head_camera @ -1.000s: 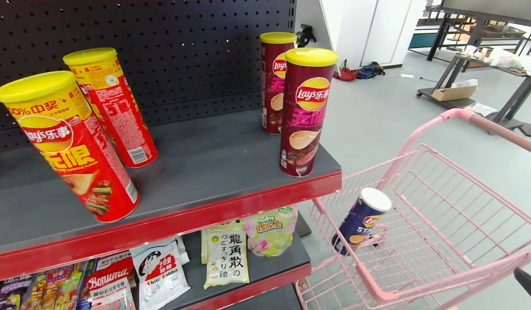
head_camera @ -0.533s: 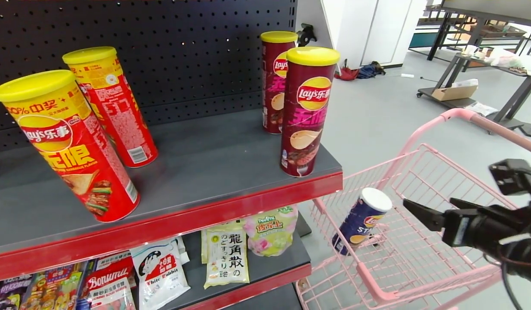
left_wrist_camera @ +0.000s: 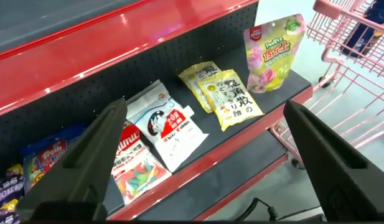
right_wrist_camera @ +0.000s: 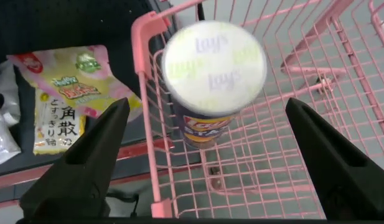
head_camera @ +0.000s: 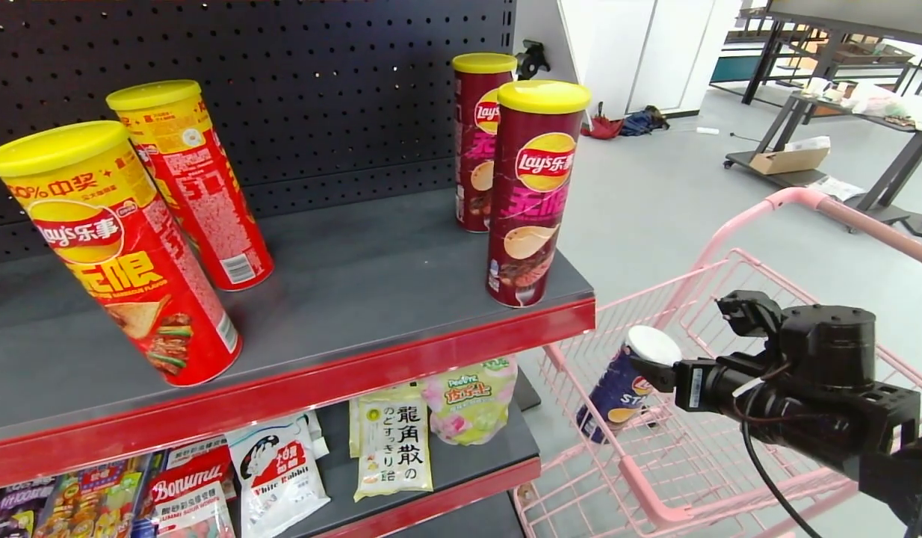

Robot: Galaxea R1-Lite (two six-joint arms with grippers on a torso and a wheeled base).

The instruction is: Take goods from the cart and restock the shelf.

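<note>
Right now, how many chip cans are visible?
5. On the upper shelf: front red can, rear red can at left; front maroon can, rear maroon can at right. One blue can leans in the pink cart. More may be hidden.

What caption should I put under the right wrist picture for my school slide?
Open right end effector hovering above the white-lidded blue chip can in the pink cart.

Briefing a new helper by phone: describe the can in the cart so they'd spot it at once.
Find the pink wire cart right of the shelf. In its corner nearest the shelf leans a single can. Unlike the yellow-lidded red cans and maroon cans on the shelf, it is dark blue with a white lid.
</note>
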